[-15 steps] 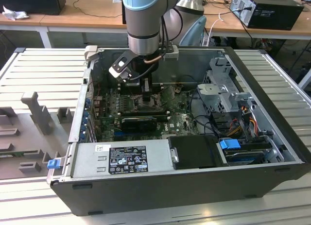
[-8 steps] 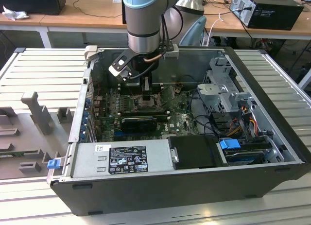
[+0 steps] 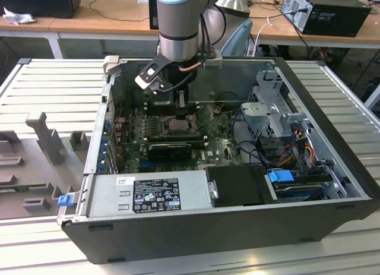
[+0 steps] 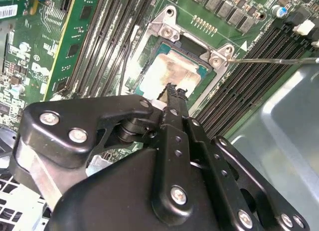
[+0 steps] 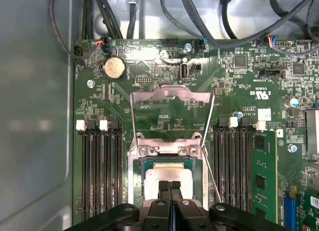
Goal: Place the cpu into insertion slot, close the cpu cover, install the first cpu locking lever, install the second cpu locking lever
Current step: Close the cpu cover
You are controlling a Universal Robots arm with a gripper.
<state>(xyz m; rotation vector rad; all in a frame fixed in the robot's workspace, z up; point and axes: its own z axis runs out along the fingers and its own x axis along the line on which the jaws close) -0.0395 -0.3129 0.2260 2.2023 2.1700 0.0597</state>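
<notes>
- Grey fixture [image 3: 43,137]: on the table, well apart from the gripper [image 3: 181,106], towards the exterior view's left.
- Case [image 3: 196,230]: lies open, and the arm reaches down into it.
- Gripper: in both wrist views [image 5: 170,185] [image 4: 172,90] the fingers are pressed together and grip nothing.
- Cpu [image 5: 167,172] [image 4: 172,71]: directly under the fingertips, seated flat in the slot [image 5: 141,171]. Whether the tips touch its face cannot be told.
- Cover [image 5: 169,94]: just beyond the fingertips, standing open on its hinge at the slot's edge.
- Lever [image 5: 209,163]: a thin wire beside the slot, near the fingers.
- Drive cage [image 3: 276,111]: apart from the gripper, towards the exterior view's right.
</notes>
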